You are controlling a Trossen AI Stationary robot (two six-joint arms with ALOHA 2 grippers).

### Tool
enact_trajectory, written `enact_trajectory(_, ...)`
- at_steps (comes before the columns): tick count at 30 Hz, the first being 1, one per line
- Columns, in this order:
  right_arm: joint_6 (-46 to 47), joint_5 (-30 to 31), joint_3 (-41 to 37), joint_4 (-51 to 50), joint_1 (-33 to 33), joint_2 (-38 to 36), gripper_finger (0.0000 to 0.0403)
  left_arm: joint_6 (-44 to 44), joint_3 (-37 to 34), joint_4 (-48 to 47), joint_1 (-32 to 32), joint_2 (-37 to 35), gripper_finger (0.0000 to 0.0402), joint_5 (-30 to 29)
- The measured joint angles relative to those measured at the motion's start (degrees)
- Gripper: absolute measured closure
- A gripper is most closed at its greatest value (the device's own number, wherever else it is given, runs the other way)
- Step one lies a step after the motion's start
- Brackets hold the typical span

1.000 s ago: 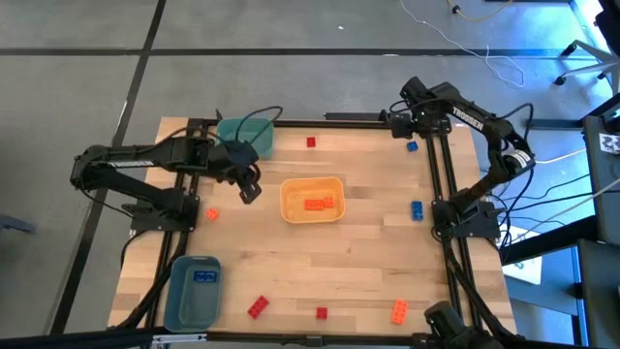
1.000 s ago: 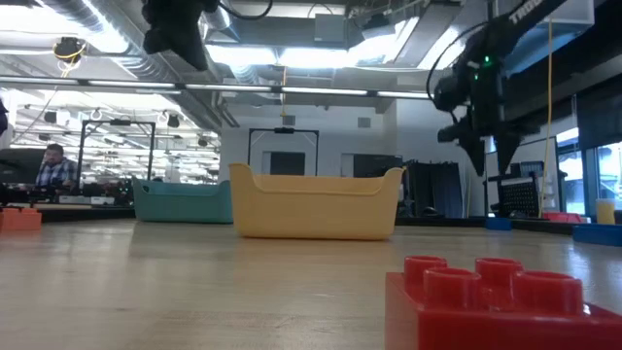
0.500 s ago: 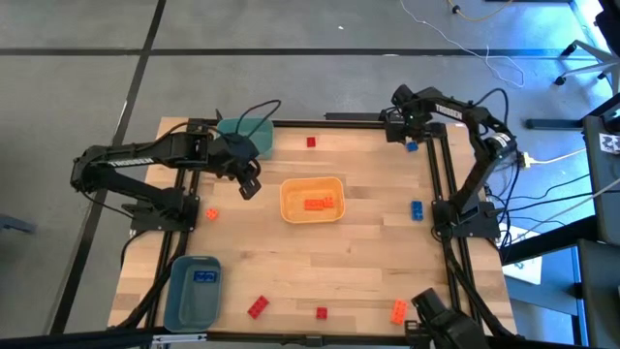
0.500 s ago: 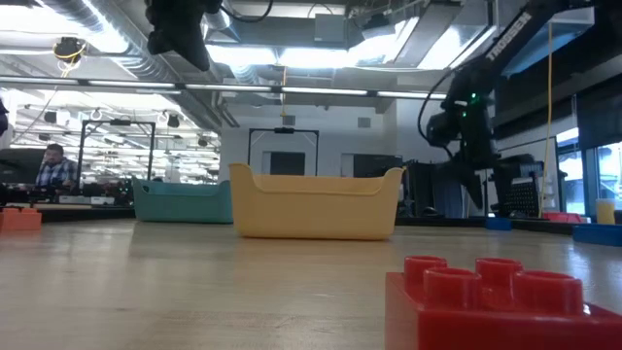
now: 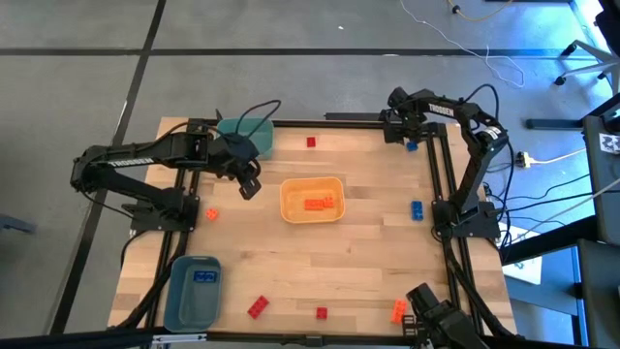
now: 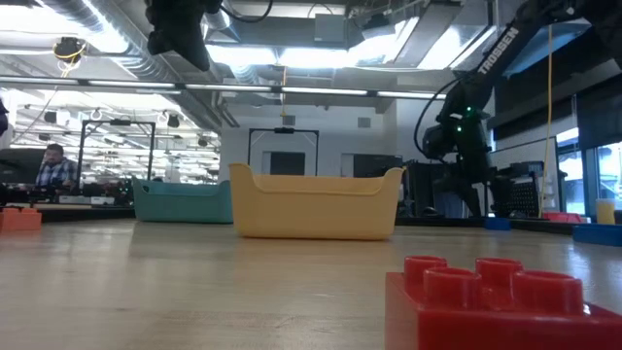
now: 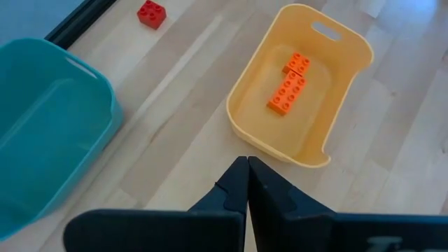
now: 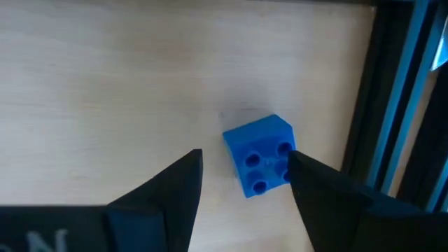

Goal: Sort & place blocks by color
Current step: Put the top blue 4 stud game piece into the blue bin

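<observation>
Reading "TROSSEN" (image 6: 497,49), the right arm holds its fingers (image 8: 318,185) half open above a blue block (image 8: 260,155).

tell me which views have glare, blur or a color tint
Low view: ceiling lights blow out white, and the nearest red block looms large and soft. High view: blue tint over the floor at the right. Right wrist view: the right claw is blurry around the sharp blue block.

blue block (image 8: 260,155): square, four studs up, flat on wood | below the open right gripper (image 8: 241,183) fingers, nearer one, touching unclear
</observation>
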Motion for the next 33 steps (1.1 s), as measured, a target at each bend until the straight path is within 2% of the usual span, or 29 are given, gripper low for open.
enact_trajectory(11,-4.5,-5.7,0.1,-0.1,-0.8,-0.1,0.0211,0.0,0.0,0.0,0.0,0.0,0.0402,0.0)
enact_trajectory(24,-10.3,-17.3,0.2,1.0,-0.3,-0.2,0.0212,0.0,0.0,0.0,0.0,0.0,0.0402,0.0)
enact_trajectory(27,-12.1,-16.7,0.1,1.5,0.6,-0.1,0.0212,0.0,0.0,0.0,0.0,0.0,0.0402,0.0)
enact_trajectory(30,-12.6,-12.3,-0.1,1.5,1.3,0.0,0.0212,0.0,0.0,0.0,0.0,0.0,0.0402,0.0)
enact_trajectory(33,-14.5,-11.0,-0.3,0.6,1.5,0.3,0.0212,0.0,0.0,0.0,0.0,0.0,0.0402,0.0)
